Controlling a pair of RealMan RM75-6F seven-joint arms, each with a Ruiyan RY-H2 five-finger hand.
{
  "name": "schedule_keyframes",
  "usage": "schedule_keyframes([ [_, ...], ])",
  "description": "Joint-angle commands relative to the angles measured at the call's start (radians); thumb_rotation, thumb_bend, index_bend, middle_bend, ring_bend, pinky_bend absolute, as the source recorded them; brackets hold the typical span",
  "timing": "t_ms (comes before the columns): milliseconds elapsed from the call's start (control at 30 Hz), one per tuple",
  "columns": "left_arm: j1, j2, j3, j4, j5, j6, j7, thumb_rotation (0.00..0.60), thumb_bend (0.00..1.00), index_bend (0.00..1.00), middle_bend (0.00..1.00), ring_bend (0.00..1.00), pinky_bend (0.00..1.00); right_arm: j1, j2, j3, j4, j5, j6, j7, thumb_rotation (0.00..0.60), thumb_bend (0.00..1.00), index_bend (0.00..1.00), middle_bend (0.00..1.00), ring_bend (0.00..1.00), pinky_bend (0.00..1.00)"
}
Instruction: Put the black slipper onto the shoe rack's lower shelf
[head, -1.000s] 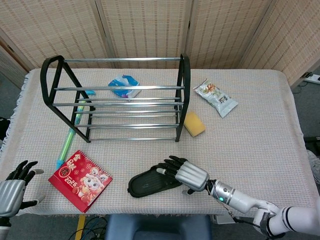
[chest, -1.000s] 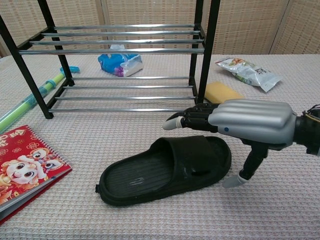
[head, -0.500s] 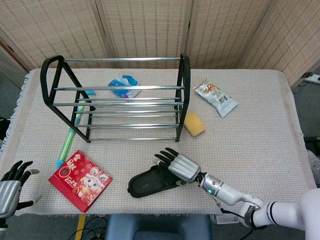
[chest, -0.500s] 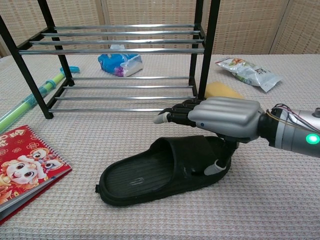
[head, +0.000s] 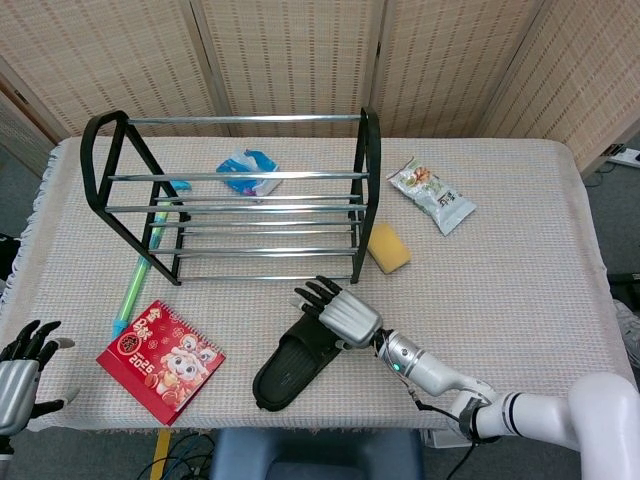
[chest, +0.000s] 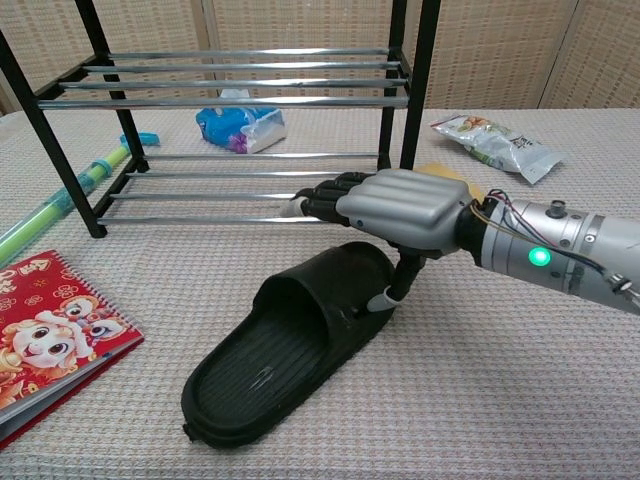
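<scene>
The black slipper (head: 287, 366) (chest: 285, 352) lies on the table in front of the shoe rack (head: 365, 180) (chest: 415, 90), angled with its toe toward the rack's right post. My right hand (head: 336, 311) (chest: 398, 205) hovers over the toe end with its fingers stretched toward the lower shelf (head: 260, 254) (chest: 250, 195), and its thumb touches the slipper's right side. Nothing is gripped. My left hand (head: 20, 372) sits at the table's near left edge, fingers spread and holding nothing; only the head view shows it.
A red 2026 booklet (head: 160, 360) (chest: 45, 330) lies left of the slipper. A green-blue tube (head: 133, 285) (chest: 60, 205) rests by the rack's left foot. A yellow sponge (head: 388, 247), a snack bag (head: 432, 195) and a blue packet (head: 248, 172) lie around the rack.
My right hand has moved left and toward the rack, pushing the slipper's toe round; the slipper has turned from nearly sideways to pointing at the rack. The left hand slid slightly left.
</scene>
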Motion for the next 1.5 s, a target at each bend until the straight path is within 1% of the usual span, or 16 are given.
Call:
schedule_keyframes([
  [33, 0.000, 0.000, -0.001, 0.000, -0.002, -0.001, 0.002, 0.600, 0.15, 0.35, 0.18, 0.10, 0.26, 0.014, -0.031, 0.023, 0.022, 0.017, 0.007, -0.018, 0.600, 0.16, 0.00, 0.01, 0.00, 0.00],
  [133, 0.001, -0.001, -0.002, 0.003, -0.008, -0.001, 0.002, 0.600, 0.15, 0.35, 0.18, 0.10, 0.26, 0.019, -0.038, 0.029, 0.009, 0.019, 0.015, 0.006, 0.600, 0.19, 0.00, 0.02, 0.00, 0.00],
  [200, 0.002, -0.001, -0.002, 0.004, -0.009, -0.002, -0.002, 0.600, 0.15, 0.35, 0.18, 0.10, 0.26, 0.018, -0.025, 0.022, -0.017, 0.007, 0.023, 0.042, 0.600, 0.20, 0.00, 0.03, 0.00, 0.00],
  [333, 0.002, 0.000, 0.000, 0.005, -0.008, -0.004, -0.003, 0.600, 0.15, 0.35, 0.18, 0.10, 0.26, 0.013, 0.041, -0.012, -0.107, -0.051, 0.052, 0.148, 0.600, 0.23, 0.00, 0.06, 0.00, 0.00],
  [500, 0.001, 0.001, 0.003, 0.000, 0.002, -0.002, -0.005, 0.600, 0.15, 0.35, 0.18, 0.10, 0.26, 0.009, 0.103, -0.059, -0.193, -0.140, 0.102, 0.220, 0.600, 0.29, 0.00, 0.10, 0.00, 0.00],
  [533, 0.001, 0.002, 0.003, -0.002, 0.004, -0.002, -0.005, 0.600, 0.15, 0.35, 0.18, 0.10, 0.26, 0.011, 0.109, -0.069, -0.205, -0.158, 0.108, 0.226, 0.600, 0.32, 0.00, 0.11, 0.00, 0.00],
  [633, 0.000, 0.005, 0.005, -0.008, 0.014, 0.001, -0.008, 0.600, 0.15, 0.35, 0.18, 0.10, 0.26, 0.021, 0.117, -0.107, -0.238, -0.215, 0.106, 0.222, 0.600, 0.40, 0.00, 0.15, 0.02, 0.01],
  [667, 0.001, 0.006, 0.005, -0.009, 0.017, 0.002, -0.009, 0.600, 0.15, 0.35, 0.18, 0.10, 0.26, 0.024, 0.118, -0.117, -0.245, -0.226, 0.100, 0.217, 0.600, 0.45, 0.00, 0.16, 0.03, 0.02],
  [767, 0.005, 0.009, 0.008, -0.010, 0.018, 0.006, -0.011, 0.600, 0.15, 0.35, 0.18, 0.10, 0.26, 0.031, 0.121, -0.143, -0.255, -0.247, 0.077, 0.196, 0.600, 0.54, 0.00, 0.19, 0.05, 0.02],
  [867, 0.009, 0.010, 0.011, -0.007, 0.015, 0.007, -0.013, 0.600, 0.15, 0.35, 0.18, 0.10, 0.26, 0.030, 0.126, -0.154, -0.251, -0.247, 0.062, 0.163, 0.600, 0.57, 0.03, 0.20, 0.05, 0.03],
  [1000, 0.013, 0.011, 0.013, -0.005, 0.015, 0.010, -0.018, 0.600, 0.15, 0.35, 0.18, 0.10, 0.26, 0.014, 0.140, -0.150, -0.246, -0.231, 0.071, 0.115, 0.600, 0.57, 0.04, 0.20, 0.05, 0.03],
  [1100, 0.014, 0.012, 0.014, -0.002, 0.017, 0.011, -0.027, 0.600, 0.15, 0.35, 0.18, 0.10, 0.26, -0.004, 0.161, -0.143, -0.236, -0.205, 0.077, 0.067, 0.600, 0.53, 0.04, 0.20, 0.05, 0.03],
  [1200, 0.013, 0.012, 0.014, 0.001, 0.017, 0.009, -0.028, 0.600, 0.15, 0.35, 0.18, 0.10, 0.26, -0.019, 0.170, -0.127, -0.220, -0.157, 0.068, 0.025, 0.600, 0.35, 0.04, 0.18, 0.05, 0.03],
  [1333, 0.008, 0.011, 0.013, -0.001, 0.022, 0.004, -0.028, 0.600, 0.15, 0.35, 0.18, 0.10, 0.26, -0.025, 0.140, -0.086, -0.177, -0.086, 0.052, -0.018, 0.600, 0.15, 0.01, 0.13, 0.05, 0.03],
  [1400, 0.008, 0.011, 0.013, -0.002, 0.024, 0.004, -0.029, 0.600, 0.15, 0.35, 0.18, 0.10, 0.26, -0.023, 0.117, -0.071, -0.154, -0.062, 0.045, -0.032, 0.600, 0.11, 0.00, 0.12, 0.05, 0.03],
  [1500, 0.008, 0.014, 0.014, -0.002, 0.023, 0.002, -0.034, 0.600, 0.15, 0.35, 0.18, 0.10, 0.26, -0.012, 0.078, -0.050, -0.115, -0.034, 0.025, -0.047, 0.600, 0.10, 0.00, 0.10, 0.05, 0.03],
])
